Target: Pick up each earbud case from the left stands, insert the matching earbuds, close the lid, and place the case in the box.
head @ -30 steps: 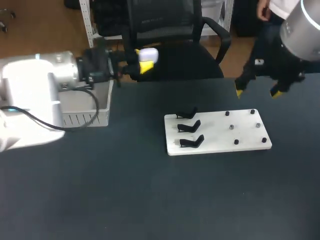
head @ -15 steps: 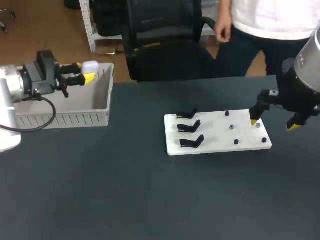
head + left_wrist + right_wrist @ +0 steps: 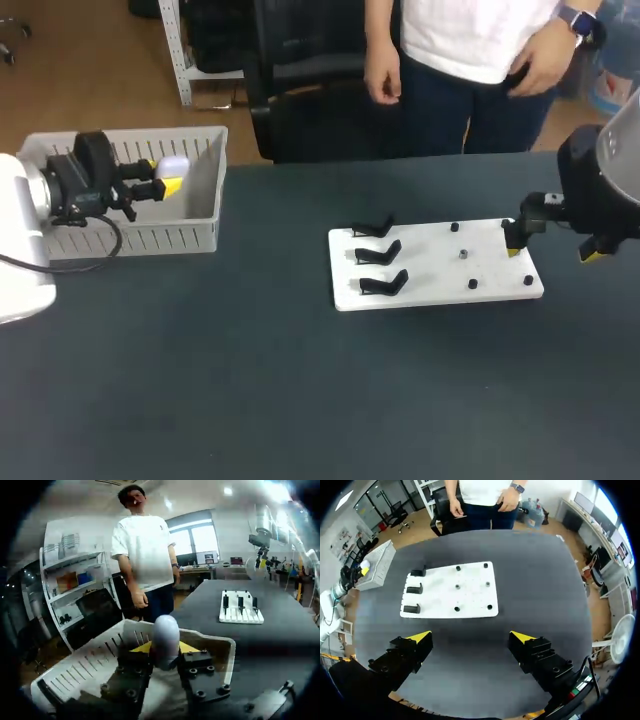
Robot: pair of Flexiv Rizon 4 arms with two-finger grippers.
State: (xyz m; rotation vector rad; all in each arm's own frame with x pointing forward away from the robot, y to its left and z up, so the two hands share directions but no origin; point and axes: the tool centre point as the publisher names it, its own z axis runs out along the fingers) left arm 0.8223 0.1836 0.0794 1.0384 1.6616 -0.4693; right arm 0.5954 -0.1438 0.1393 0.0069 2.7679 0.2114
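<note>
A white earbud case (image 3: pixel 173 166) sits between the yellow fingertips of my left gripper (image 3: pixel 162 185), which is shut on it and holds it over the grey slotted box (image 3: pixel 150 240) at the table's back left. In the left wrist view the case (image 3: pixel 165 639) stands upright between the fingers, above the box rim (image 3: pixel 210 639). The white board (image 3: pixel 430 270) carries three bare black stands (image 3: pixel 381 253) along its left side and small pegs on the right. My right gripper (image 3: pixel 551 253) hangs open at the board's right end; the board (image 3: pixel 440 597) lies ahead of the right gripper (image 3: pixel 471 636).
The dark tabletop (image 3: pixel 250 380) stretches wide in front of the box and the board. An office chair stands just past the far edge. The box (image 3: pixel 377 562) and the left gripper show small beyond the board in the right wrist view.
My left arm has swung left and lower, bringing the case from beyond the table's far edge to over the box. My right gripper has come down towards the board's right end.
</note>
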